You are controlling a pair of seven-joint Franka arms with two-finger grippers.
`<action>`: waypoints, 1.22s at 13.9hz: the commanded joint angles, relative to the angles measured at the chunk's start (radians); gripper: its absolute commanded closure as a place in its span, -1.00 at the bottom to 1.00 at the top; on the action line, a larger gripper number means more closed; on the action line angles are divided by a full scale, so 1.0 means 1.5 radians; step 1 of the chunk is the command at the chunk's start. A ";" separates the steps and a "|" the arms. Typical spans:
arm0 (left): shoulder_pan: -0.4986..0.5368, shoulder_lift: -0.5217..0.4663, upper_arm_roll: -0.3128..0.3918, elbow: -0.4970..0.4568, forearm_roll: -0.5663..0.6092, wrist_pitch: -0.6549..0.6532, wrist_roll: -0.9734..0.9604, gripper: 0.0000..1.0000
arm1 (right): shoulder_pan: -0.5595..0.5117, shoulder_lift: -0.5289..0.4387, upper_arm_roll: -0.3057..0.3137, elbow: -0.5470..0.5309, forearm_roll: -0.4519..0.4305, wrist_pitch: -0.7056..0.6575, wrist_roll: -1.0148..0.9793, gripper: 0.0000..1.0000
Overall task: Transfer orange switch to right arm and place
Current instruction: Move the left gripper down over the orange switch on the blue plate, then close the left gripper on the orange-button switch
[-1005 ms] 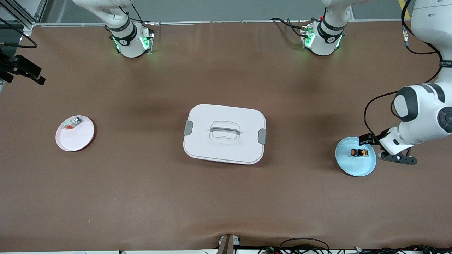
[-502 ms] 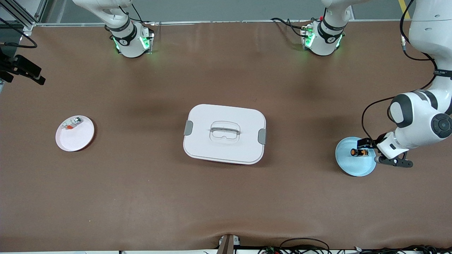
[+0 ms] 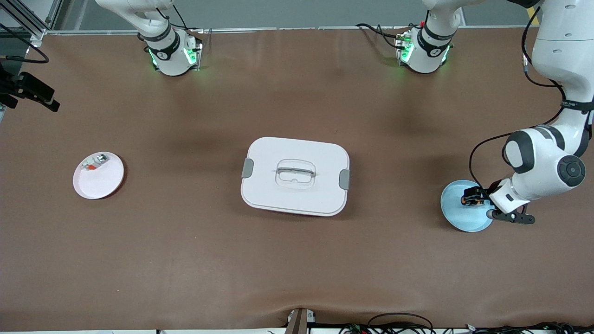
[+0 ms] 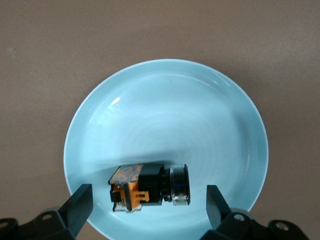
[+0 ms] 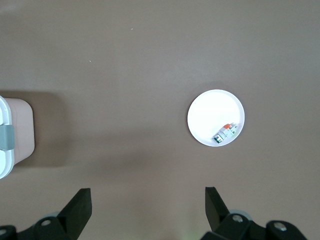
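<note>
The orange switch (image 3: 468,200) lies on its side in a light blue plate (image 3: 457,219) toward the left arm's end of the table. In the left wrist view the switch (image 4: 150,188) has a black body with an orange part, and rests near the plate's middle. My left gripper (image 3: 480,204) is low over the plate and open. Its two fingers stand either side of the switch (image 4: 148,200) and do not touch it. My right gripper (image 5: 148,205) is open and empty, high over bare table. It shows at the left edge of the front view.
A white lidded box (image 3: 295,176) with grey clips sits mid-table, and its edge shows in the right wrist view (image 5: 7,140). A white plate (image 3: 100,183) toward the right arm's end holds a small whitish-grey part (image 3: 94,162). Plate (image 5: 210,112) and part (image 5: 226,133) also show in the right wrist view.
The left arm has come down and moved its gripper in over the blue plate, so its fingers now bracket the switch. The switch and the plates have not moved.
</note>
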 commanded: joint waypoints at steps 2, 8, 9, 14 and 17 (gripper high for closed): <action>0.002 0.022 -0.002 0.011 -0.011 0.019 0.004 -1.00 | 0.000 -0.018 0.003 -0.015 -0.003 -0.001 -0.002 -1.00; 0.005 0.036 -0.002 0.007 -0.012 0.025 0.003 -1.00 | 0.002 -0.017 0.004 -0.014 -0.003 0.002 -0.002 -1.00; 0.006 0.037 -0.002 0.006 -0.012 0.025 0.003 -1.00 | 0.002 -0.017 0.004 -0.014 -0.003 0.002 -0.002 -1.00; 0.007 0.038 -0.002 0.006 -0.012 0.025 0.002 -1.00 | 0.000 -0.017 0.004 -0.014 -0.003 0.004 -0.003 -1.00; 0.006 0.037 -0.003 0.005 -0.013 0.025 -0.002 -0.71 | 0.000 -0.017 0.004 -0.014 -0.003 0.002 -0.003 -1.00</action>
